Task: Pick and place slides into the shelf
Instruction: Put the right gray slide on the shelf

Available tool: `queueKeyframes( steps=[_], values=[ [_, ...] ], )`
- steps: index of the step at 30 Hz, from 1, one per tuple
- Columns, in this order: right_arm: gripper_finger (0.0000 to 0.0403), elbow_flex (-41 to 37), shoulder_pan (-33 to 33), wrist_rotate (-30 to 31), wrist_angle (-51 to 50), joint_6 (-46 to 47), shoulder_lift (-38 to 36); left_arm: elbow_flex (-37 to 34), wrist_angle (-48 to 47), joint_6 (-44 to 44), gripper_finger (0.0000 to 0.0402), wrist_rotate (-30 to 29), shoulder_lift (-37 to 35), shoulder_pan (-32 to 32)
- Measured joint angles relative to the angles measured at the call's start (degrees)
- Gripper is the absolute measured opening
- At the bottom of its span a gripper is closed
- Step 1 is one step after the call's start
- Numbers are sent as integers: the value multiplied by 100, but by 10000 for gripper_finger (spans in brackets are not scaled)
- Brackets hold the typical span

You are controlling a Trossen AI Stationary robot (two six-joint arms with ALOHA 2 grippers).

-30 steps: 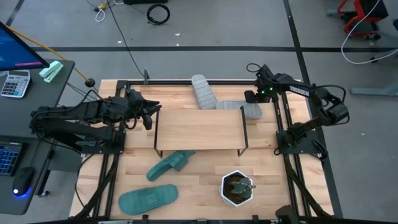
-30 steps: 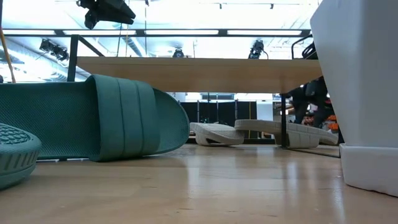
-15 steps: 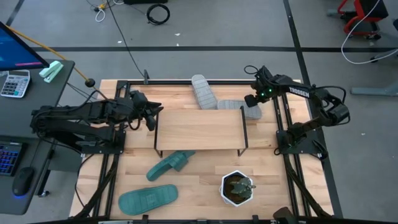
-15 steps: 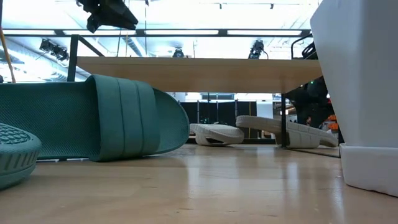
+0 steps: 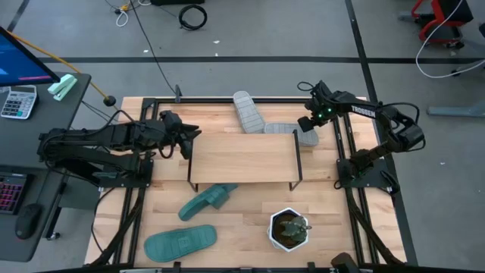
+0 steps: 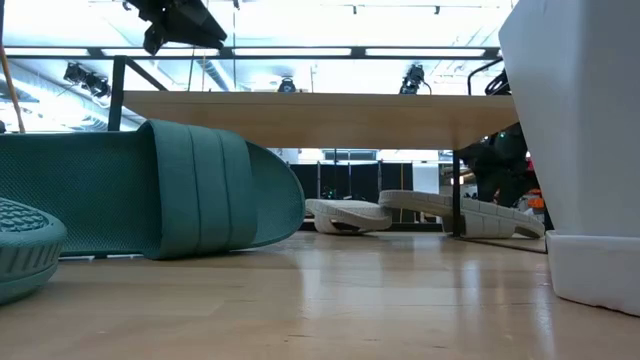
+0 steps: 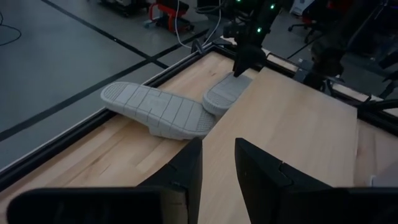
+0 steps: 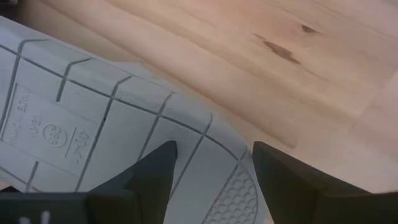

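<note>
The shelf (image 5: 242,158) stands mid-table. Behind it lie two light grey slides, soles up: one (image 5: 248,112) flat, the other (image 5: 288,130) with one end leaning on the first and my right gripper (image 5: 307,123) part open at its other end. Two teal slides (image 5: 208,199) (image 5: 180,241) lie in front of the shelf. My left gripper (image 5: 184,140) hovers open and empty off the shelf's left end, above the board (image 7: 292,124). My right gripper comes steeply from above onto the rounded end of the grey slide's sole (image 8: 211,143). One finger (image 8: 280,180) stands at the sole's edge and the other (image 8: 149,180) over the sole; the touching faces are hidden. That end sits low by the table (image 6: 500,218), the far end (image 6: 395,195) raised.
A white pot with a plant (image 5: 289,229) stands near the front edge, right of the teal slides. The shelf's black wire legs (image 6: 455,190) stand close to the slide under my right gripper. A black frame runs around the tabletop (image 5: 227,100).
My right gripper has rolled about its own pointing line over the grey slide's end while staying in place. The slide has tipped a little with it, its end on the other grey slide now slightly higher.
</note>
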Motion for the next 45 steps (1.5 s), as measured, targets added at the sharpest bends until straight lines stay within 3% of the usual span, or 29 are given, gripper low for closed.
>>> queueKeyframes(
  steps=[10, 20, 24, 29, 31, 38, 45],
  values=[
    [220, 7, 202, 146, 15, 63, 220, 2, 25, 0, 99, 2, 0, -2],
    [165, 16, 584, 759, 184, 418, 484, 2, 25, -2, 99, 2, 0, -2],
    [125, 9, 584, 765, 237, 538, 496, 2, 23, -1, 100, 1, 0, -2],
    [29, 1, 590, 755, 367, 801, 507, 2, 23, 2, 97, 2, 0, -2],
    [9, -2, 593, 748, 387, 837, 514, 2, 23, 4, 96, 2, 0, -2],
    [4, -13, 591, 768, 388, 861, 464, 2, 21, 7, 97, 2, 0, -2],
    [2, -40, 324, 973, 386, 892, -37, 2, 19, 10, 95, 2, 0, -2]
  ],
)
